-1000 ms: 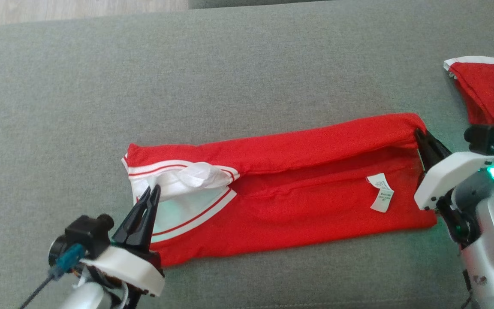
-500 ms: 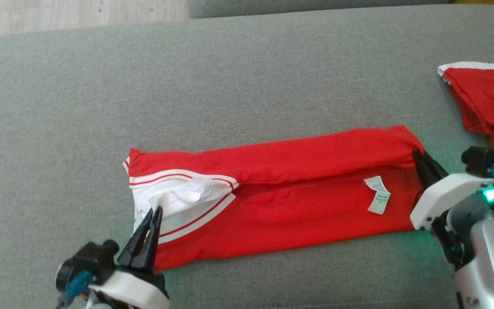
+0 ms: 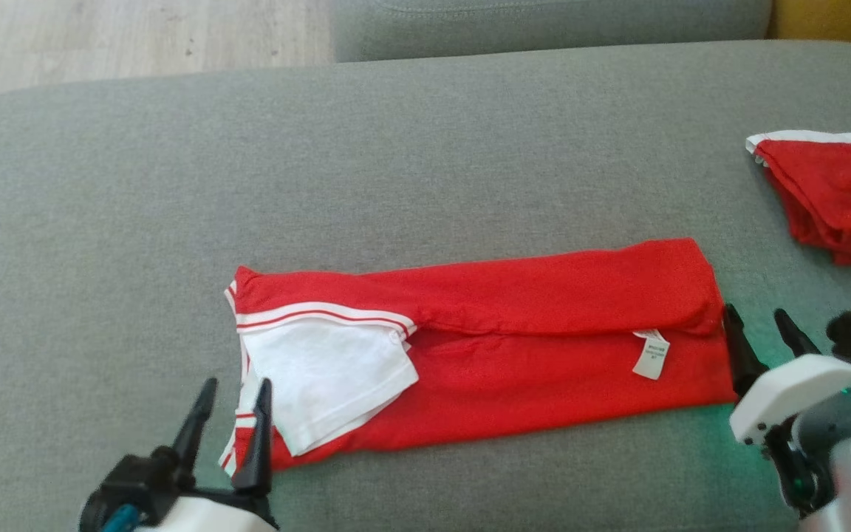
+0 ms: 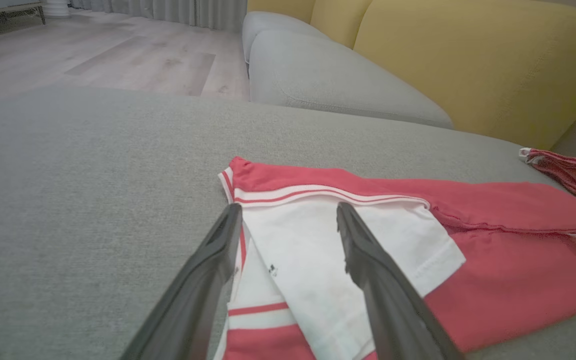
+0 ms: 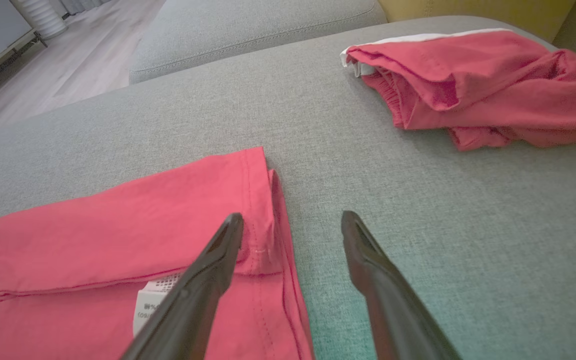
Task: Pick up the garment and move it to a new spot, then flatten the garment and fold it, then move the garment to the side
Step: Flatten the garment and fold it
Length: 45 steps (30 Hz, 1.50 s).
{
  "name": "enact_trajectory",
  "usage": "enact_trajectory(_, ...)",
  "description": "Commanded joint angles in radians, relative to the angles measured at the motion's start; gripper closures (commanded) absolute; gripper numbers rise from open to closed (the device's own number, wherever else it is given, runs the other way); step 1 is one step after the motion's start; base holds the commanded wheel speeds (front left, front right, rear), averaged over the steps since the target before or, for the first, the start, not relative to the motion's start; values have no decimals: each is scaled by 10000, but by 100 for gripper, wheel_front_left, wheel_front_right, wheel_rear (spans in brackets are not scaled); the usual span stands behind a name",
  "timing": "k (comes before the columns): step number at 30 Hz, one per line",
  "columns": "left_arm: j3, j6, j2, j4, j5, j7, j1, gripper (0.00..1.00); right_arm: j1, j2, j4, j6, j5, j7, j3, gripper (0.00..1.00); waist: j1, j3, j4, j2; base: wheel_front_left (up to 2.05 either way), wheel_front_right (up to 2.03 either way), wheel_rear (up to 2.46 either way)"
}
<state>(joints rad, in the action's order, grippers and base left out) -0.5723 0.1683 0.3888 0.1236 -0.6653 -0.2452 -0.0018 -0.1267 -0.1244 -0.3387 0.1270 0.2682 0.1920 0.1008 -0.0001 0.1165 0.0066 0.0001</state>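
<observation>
Both have let go: left tool (image 3: 237, 383) and right tool (image 3: 753, 310), fingers apart, sit at opposite ends of the garment (image 3: 544, 325), along its long axis.

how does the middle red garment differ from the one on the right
The middle garment lies flat in a long folded strip; the right-hand garment sits in a rumpled heap. The middle garment shows a white sleeve and label; the right-hand garment just a white edge. Both are red.

Grey sofa (image 3: 425, 148), pale wood floor (image 3: 137, 37)
</observation>
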Motion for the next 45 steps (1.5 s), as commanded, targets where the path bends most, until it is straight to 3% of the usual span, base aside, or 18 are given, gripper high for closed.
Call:
enact_trajectory(1, 638, 176, 173, -446, 227, -144, -95, 0, -12, 0, 459, 37, -142, -94, -33, 0, 1, -68, 79, -1, 0, 0, 0)
enact_trajectory(10, 1680, 789, 65, -1064, 851, -163, 69, 0, -451, 137, 533, 37, -520, 208, 135, 0, 1, -159, 372, -1, 0, 0, 0)
enact_trajectory(26, 1373, 1015, 59, -1142, 1230, -72, 30, 0, -1330, 34, -2383, 37, -1173, 541, 375, 0, 1, 55, 1109, -1, 0, 0, 0)
enact_trajectory(28, 1360, 1053, 67, -1177, 1243, -60, 43, 0, -1355, 93, -2589, 37, -1053, 622, 294, 61, 1, 37, 1113, -1, 0, 0, 0)
enact_trajectory(31, 1316, 1099, 62, -1236, 1270, -34, 50, 0, -1419, 127, -2792, 37, -933, 688, 144, 100, 1, -1, 1031, -1, 0, 0, 0)
enact_trajectory(39, 1267, 1192, 60, -1324, 1268, 42, 64, 0, -1787, -234, -2690, 37, -840, 540, 265, 100, 1, -230, 433, -1, 0, 0, 0)
enact_trajectory(45, 1298, 1249, 30, -1316, 1202, 17, 206, 0, -1390, -856, -1643, 37, -529, 804, 692, 100, 1, -407, -125, -1, 0, 0, 0)
